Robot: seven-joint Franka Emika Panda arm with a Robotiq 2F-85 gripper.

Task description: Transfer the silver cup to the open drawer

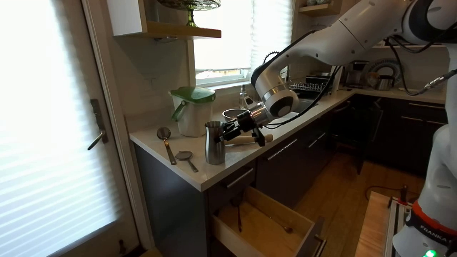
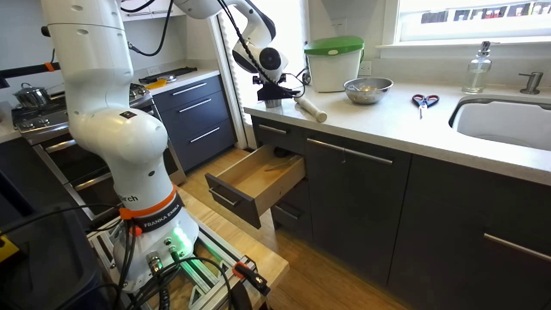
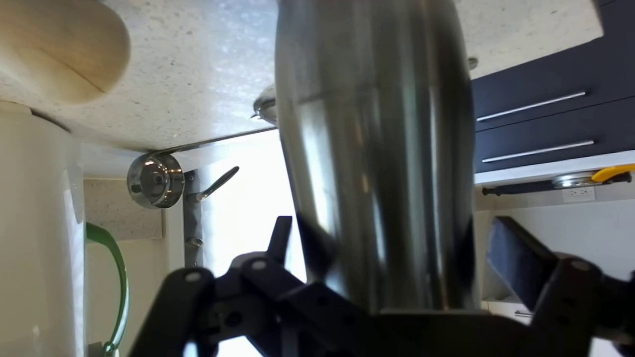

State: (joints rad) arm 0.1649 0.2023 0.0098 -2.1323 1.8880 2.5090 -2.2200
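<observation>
The silver cup (image 1: pixel 215 153) stands upright on the counter near its front corner. In an exterior view only its lower part (image 2: pixel 273 103) shows below the gripper. My gripper (image 1: pixel 223 135) is at the upper half of the cup. In the wrist view, which stands upside down, the gripper (image 3: pixel 399 248) is open with one finger on each side of the cup (image 3: pixel 372 148). A gap shows between each finger and the cup wall. The open drawer (image 1: pixel 262 233) is below the counter corner, pulled out; it also shows in an exterior view (image 2: pixel 258 178).
A wooden rolling pin (image 2: pixel 311 108) lies close beside the gripper. A white bin with green lid (image 1: pixel 194 116) and a metal bowl (image 2: pixel 368 90) stand behind. A ladle (image 1: pixel 164 134) and a strainer (image 1: pixel 184 155) lie beside the cup. Utensils (image 1: pixel 239 216) lie in the drawer.
</observation>
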